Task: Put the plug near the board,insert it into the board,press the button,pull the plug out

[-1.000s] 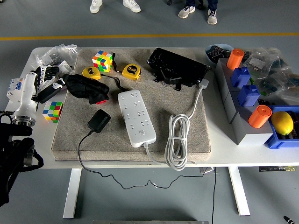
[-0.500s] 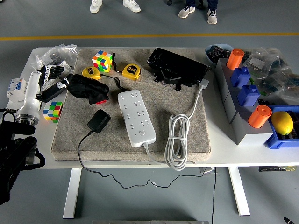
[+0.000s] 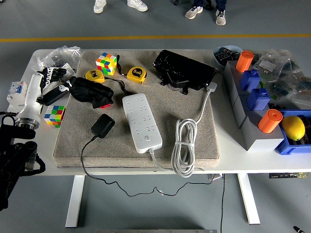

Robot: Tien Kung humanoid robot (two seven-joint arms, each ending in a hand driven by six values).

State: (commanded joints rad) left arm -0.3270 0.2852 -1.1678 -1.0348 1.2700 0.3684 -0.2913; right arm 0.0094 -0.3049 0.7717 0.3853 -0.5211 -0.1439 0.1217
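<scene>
Left hand [image 3: 52, 82] hovers left of black plug [image 3: 102, 125] and white board [image 3: 141, 122]

Even, bright overhead light fills the room, with soft short shadows under the table [image 3: 221, 167] and little glare (only a mild sheen on the black bag [image 3: 184, 70] at the far side). Everything looks sharp, with slight bending toward the edges.
</scene>
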